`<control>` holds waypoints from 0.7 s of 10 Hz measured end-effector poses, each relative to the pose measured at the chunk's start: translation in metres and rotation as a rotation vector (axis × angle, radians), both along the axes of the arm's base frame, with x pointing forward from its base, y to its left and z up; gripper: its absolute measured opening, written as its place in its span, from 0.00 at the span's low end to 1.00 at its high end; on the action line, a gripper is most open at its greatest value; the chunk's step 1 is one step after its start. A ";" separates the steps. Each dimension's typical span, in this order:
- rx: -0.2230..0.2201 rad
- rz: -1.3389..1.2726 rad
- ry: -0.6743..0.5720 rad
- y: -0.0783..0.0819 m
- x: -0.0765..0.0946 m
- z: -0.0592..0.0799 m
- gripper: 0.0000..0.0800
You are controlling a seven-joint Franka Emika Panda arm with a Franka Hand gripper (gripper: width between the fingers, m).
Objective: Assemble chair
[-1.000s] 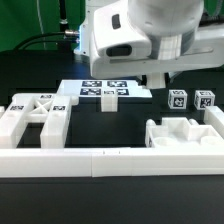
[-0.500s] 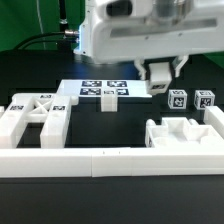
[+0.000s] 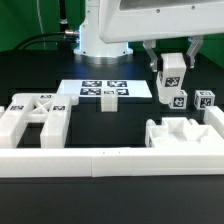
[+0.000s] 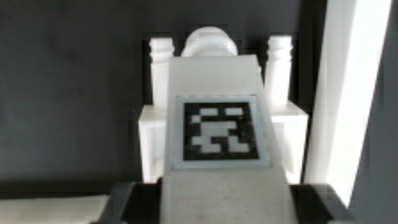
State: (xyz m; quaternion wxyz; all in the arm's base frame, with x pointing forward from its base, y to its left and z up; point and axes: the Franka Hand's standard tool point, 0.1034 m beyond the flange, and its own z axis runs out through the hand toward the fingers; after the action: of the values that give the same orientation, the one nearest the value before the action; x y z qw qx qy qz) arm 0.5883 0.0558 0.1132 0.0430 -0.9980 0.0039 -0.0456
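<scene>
Across the black table [image 3: 130,112] lie the chair parts, all chunky matte white w/ black-and-white square tags. Biggest is the frame piece [image 3: 35,115] at the exterior view's left, its front end close behind the long front rail [image 3: 100,158]. Next is the notched panel piece [image 3: 185,132] at the exterior view's right, also just behind the rail.

The leg [image 3: 171,85] is up off the table, hanging tilted over the far right area w/ a tag facing the camera. The gripper [image 3: 172,63] is clamped on its upper part, one finger each side. In the wrist view the leg [image 4: 217,130] fills the middle, tag plain on its flat face.

Smallest are three blocks: two near the leg's low end, apart from it, and one [image 3: 108,100] at the marker board's [image 3: 75,88] front edge.

Room: bare table btw frame piece and panel piece. The rail shuts off the front edge. It's tight round the leg's low end, w/ blocks and panel piece near.
</scene>
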 end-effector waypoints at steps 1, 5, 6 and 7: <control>0.001 0.009 -0.073 0.008 0.012 0.007 0.36; -0.024 0.014 -0.339 0.006 0.028 0.013 0.36; -0.025 0.013 -0.352 0.007 0.027 0.009 0.36; -0.016 0.020 -0.332 0.013 0.034 0.009 0.36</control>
State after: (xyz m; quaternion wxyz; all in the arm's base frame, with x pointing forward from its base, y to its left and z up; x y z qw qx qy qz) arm 0.6225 0.0686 0.1223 0.0354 -0.9771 -0.0134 -0.2096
